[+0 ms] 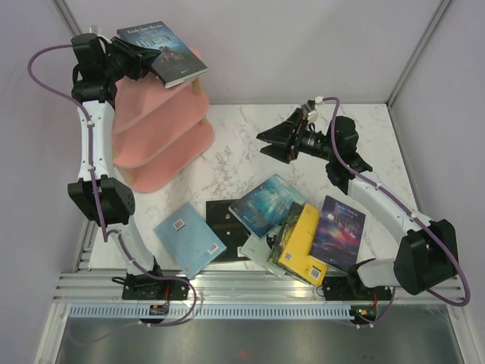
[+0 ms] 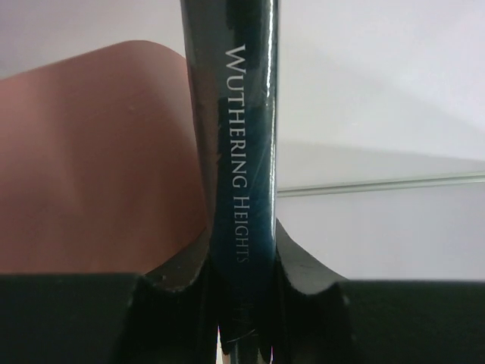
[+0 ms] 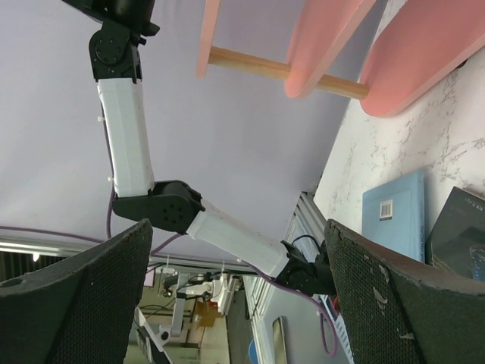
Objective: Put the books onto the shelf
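Observation:
My left gripper point(image 1: 140, 59) is shut on a dark book point(image 1: 163, 51) and holds it over the top tier of the pink shelf point(image 1: 163, 129). In the left wrist view the spine point(image 2: 242, 152), lettered "Wuthering Heights", stands between the jaws of the left gripper point(image 2: 242, 303), with a pink board point(image 2: 91, 152) to its left. My right gripper point(image 1: 274, 142) hangs open over the table, pointing left, with nothing in it point(image 3: 239, 296). On the table lie a pale blue book point(image 1: 188, 237), a black one point(image 1: 226, 220), a teal starry one point(image 1: 267, 203), a yellow one point(image 1: 305, 244) and a purple galaxy one point(image 1: 339, 231).
The books on the right overlap in a loose pile near the right arm's base. The shelf point(image 3: 409, 61) stands at the back left of the marble table point(image 1: 242, 144). Pale walls close in the back and sides. The pale blue book point(image 3: 394, 220) lies near the left arm's base.

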You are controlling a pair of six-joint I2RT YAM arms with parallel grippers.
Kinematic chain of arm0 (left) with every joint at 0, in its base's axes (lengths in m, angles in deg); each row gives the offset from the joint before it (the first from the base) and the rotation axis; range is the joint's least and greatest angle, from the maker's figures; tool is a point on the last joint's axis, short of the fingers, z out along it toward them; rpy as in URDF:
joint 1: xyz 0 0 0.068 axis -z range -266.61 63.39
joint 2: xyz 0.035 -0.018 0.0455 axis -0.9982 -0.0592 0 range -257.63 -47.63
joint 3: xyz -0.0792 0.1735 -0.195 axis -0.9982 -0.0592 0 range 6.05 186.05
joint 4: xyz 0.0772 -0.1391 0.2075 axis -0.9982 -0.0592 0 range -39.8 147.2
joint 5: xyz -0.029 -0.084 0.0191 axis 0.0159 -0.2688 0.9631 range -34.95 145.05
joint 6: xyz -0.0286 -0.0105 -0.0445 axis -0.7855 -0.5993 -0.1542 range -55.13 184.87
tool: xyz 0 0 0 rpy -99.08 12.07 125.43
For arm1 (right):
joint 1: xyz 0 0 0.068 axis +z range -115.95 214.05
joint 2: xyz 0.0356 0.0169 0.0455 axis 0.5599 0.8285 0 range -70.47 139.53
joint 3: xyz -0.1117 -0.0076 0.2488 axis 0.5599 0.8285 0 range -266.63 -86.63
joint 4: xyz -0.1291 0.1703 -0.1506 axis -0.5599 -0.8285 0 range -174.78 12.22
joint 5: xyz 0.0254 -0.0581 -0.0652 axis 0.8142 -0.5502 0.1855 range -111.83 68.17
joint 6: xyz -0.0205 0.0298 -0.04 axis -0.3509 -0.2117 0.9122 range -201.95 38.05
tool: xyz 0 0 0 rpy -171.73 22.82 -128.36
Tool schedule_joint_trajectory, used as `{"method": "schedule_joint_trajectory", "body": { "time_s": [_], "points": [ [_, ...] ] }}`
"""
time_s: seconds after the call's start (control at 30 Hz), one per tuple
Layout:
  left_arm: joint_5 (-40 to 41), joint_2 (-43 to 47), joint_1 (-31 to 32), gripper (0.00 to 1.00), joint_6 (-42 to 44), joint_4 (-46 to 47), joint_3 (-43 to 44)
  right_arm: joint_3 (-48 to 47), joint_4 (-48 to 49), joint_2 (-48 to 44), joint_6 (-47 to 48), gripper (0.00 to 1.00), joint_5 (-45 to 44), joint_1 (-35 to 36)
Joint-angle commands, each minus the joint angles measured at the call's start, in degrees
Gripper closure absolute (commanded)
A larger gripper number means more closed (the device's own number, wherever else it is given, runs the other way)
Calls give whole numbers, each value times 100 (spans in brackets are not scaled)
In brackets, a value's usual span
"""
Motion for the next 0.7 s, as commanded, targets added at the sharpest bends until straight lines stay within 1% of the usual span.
{"method": "schedule_joint_trajectory", "body": {
  "time_s": [0.0,0.1,0.13,0.17,0.2,0.23,0.27,0.3,0.33,0.37,0.43,0.47,0.5,0.53,0.57,0.67],
  "points": [
    [313,-72,-10,98,-9,265,617,1,-181,-258,241,3,-39,-16],
    [277,-73,-19,97,113,-25,626,62,-322,-311,320,3,-48,-42],
    [338,6,-10,95,192,-200,617,97,-314,-311,320,4,-48,-51],
    [425,59,-19,90,289,-350,608,106,-314,-320,329,3,-48,-51],
    [635,103,-10,88,498,-526,591,124,-314,-320,329,3,-48,-60],
    [829,225,-19,84,605,-971,582,133,-314,-311,329,4,-40,-60],
    [1013,287,-19,76,693,-1141,556,133,-314,-311,338,4,-31,-69],
    [1267,349,-28,71,833,-1290,521,133,-322,-302,329,4,-31,-69],
    [1348,402,-37,68,895,-1466,460,124,-331,-302,346,3,-22,-69],
    [1436,411,-37,51,1035,-1590,468,133,-340,-294,355,3,-22,-60],
    [1446,420,-37,42,1150,-1705,476,141,-366,-276,381,4,-13,-69],
    [1437,437,-37,33,1212,-1836,477,159,-375,-250,390,4,-13,-78],
    [1437,446,-37,28,1317,-1889,477,159,-392,-258,408,4,-13,-78],
    [1446,481,-37,4,1388,-1959,477,176,-410,-250,408,4,-13,-78],
    [1489,516,-37,0,1467,-2012,468,177,-419,-224,425,4,-13,-78],
    [1927,648,-37,0,1774,-2276,477,177,-480,-215,478,4,-30,-86]
  ]
}}
